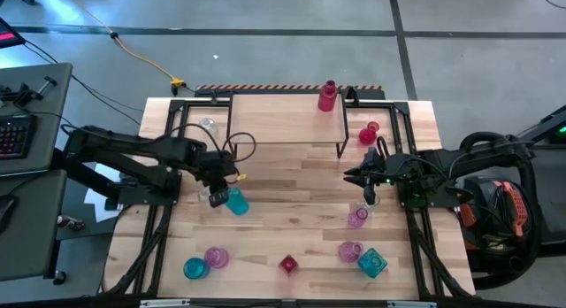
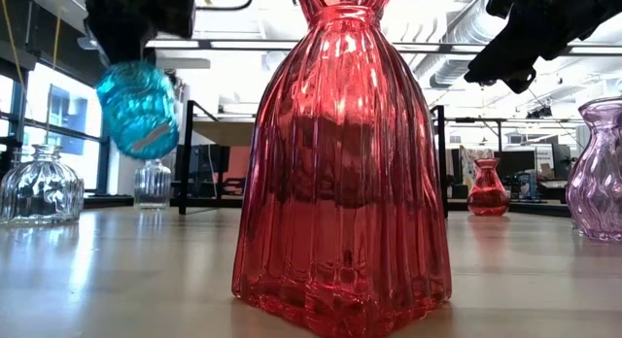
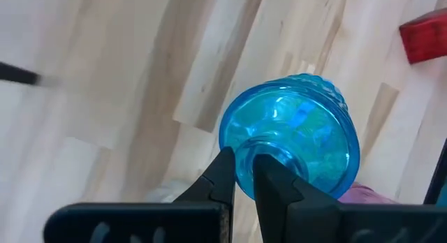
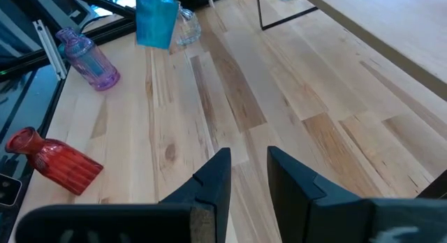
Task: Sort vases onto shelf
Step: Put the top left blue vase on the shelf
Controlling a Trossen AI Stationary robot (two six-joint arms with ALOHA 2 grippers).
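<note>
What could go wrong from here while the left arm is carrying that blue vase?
The left claw pinches the teal vase only at its narrow rim, and it hangs tilted above the table, so it could slip out and drop. The path to the shelf passes near a clear vase and the shelf's edge, so the swinging body might bump either.

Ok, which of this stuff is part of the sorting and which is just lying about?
Job: shelf; pink vase on it; teal vase in the left gripper; other vases across the table.
Lying about: keyboard left of the table; yellow cable behind it.
</note>
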